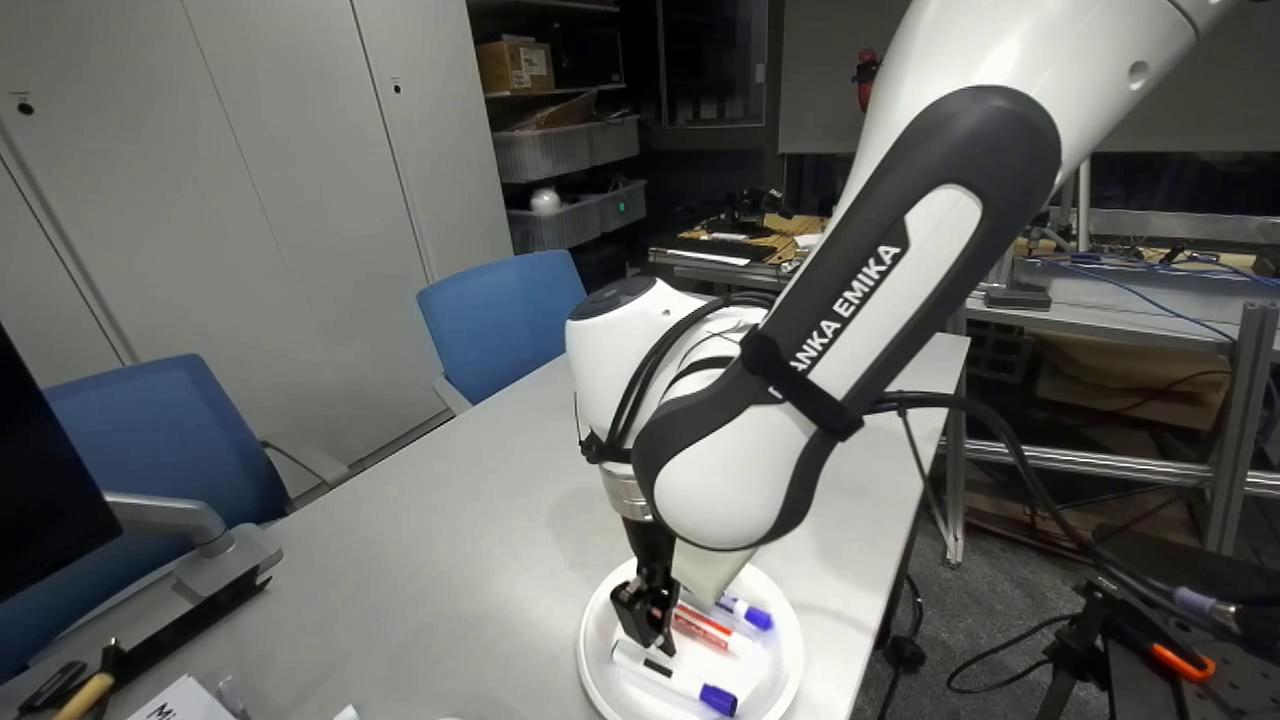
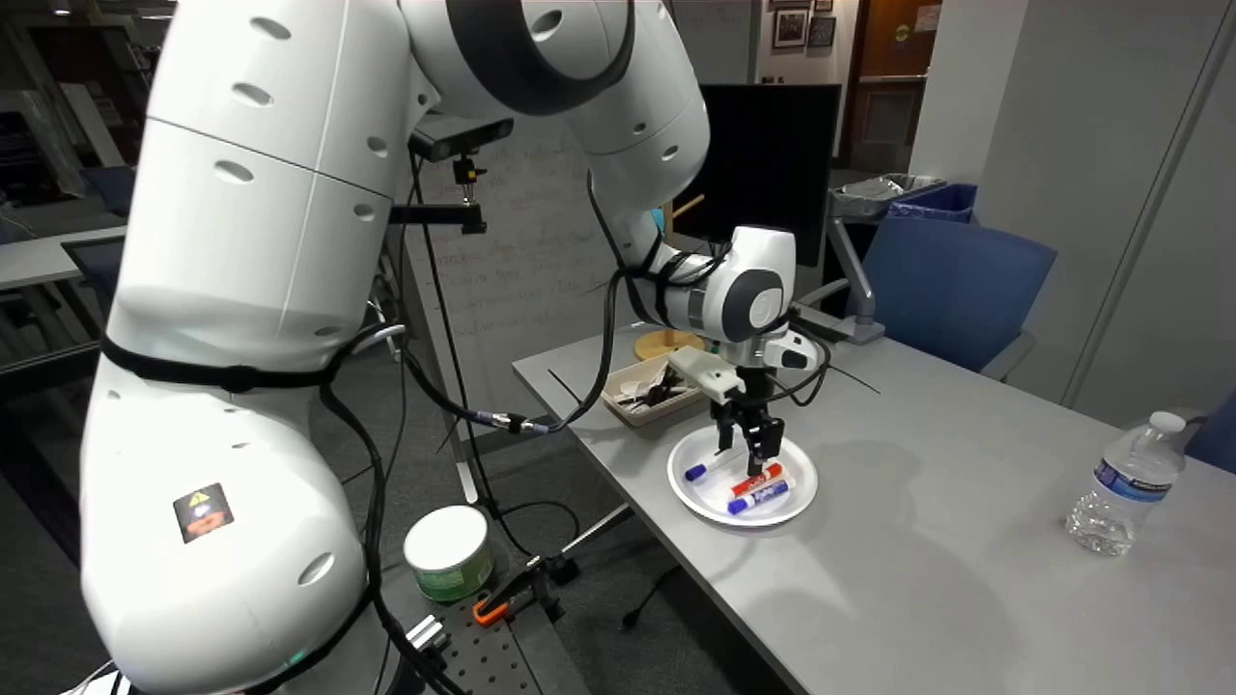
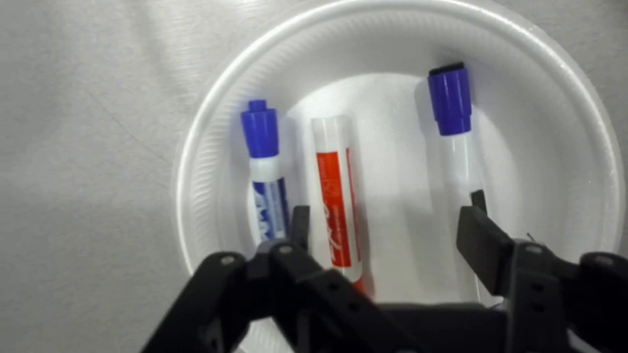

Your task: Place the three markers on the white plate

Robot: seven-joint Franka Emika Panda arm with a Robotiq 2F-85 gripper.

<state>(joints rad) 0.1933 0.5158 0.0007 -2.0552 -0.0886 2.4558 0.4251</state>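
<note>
All three white-bodied, red- or blue-marked markers (image 3: 332, 196) lay on the round white plate (image 3: 552, 157) at the wrist view's centre-right; the black gripper (image 3: 386, 221) stood spread; probably only withdrawal remained.

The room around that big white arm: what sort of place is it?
Probably a robotics lab, perhaps in an office building: a robot arm reaches over the table, a whiteboard carries handwriting, and a blue office chair stands alongside.
</note>
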